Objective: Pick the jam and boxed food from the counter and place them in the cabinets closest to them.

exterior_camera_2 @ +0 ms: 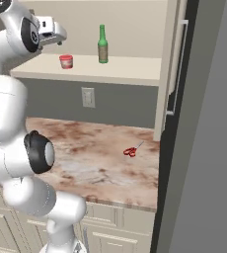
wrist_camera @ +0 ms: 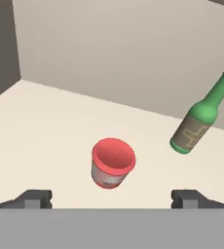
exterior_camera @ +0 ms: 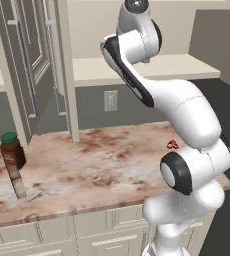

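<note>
Jam on the cabinet shelf, gripper wide open just short of it.

Nearest in the hand view, the gripper (wrist_camera: 112, 198) has its two dark fingertips (wrist_camera: 36, 198) far apart at either side, nothing between them. Just beyond stands the jam (wrist_camera: 112, 164), a squat little jar with a red lid and a pale label band whose markings are too small to read; it rests upright on the cream shelf (exterior_camera_2: 130, 69) of the open cabinet, free of the fingers. Farther back and to one side is a green bottle (wrist_camera: 199, 116) with a tan label bearing thin line patterns, no legible words. Below, on the marbled counter (exterior_camera: 97, 165), a brown jar with green lid (exterior_camera: 12, 147) stands near the left end, and small red scissors (exterior_camera_2: 131, 151) lie towards the right.
</note>
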Robot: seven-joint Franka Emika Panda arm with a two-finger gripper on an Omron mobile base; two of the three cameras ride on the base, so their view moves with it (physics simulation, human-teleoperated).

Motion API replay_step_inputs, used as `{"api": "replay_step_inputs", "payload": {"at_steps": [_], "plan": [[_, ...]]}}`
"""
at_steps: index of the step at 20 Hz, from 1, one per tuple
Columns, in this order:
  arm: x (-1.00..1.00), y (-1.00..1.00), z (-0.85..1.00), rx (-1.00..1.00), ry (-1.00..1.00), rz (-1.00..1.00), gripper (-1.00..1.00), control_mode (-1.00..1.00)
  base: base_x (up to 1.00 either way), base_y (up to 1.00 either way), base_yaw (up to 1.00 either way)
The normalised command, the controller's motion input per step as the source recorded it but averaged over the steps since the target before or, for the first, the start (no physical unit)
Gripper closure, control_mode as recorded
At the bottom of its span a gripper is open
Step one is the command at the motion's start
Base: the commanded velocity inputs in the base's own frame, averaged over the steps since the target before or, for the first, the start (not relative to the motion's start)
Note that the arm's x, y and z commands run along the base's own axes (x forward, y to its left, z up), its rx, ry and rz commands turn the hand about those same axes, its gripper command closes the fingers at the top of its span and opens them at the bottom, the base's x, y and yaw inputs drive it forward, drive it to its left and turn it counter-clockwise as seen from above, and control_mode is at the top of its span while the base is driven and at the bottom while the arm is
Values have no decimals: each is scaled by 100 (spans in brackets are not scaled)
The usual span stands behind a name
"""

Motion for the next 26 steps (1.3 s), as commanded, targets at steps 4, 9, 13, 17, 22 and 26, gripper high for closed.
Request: {"api": "replay_step_inputs", "payload": {"at_steps": [4, 9, 13, 17, 22, 26], "plan": [[-100, -29, -49, -2, -1, 11, -100, -100, 0, 0, 0], [-92, -49, -81, -3, 0, 14, -100, -100, 0, 0, 0], [-89, -49, -98, -7, 0, 13, -100, -100, 0, 0, 0], [-89, -44, -98, -10, -1, 12, -100, -100, 0, 0, 0], [-65, -13, -45, -8, -19, 10, -100, -100, 0, 0, 0], [0, 0, 0, 0, 0, 0, -100, -100, 0, 0, 0]]}}
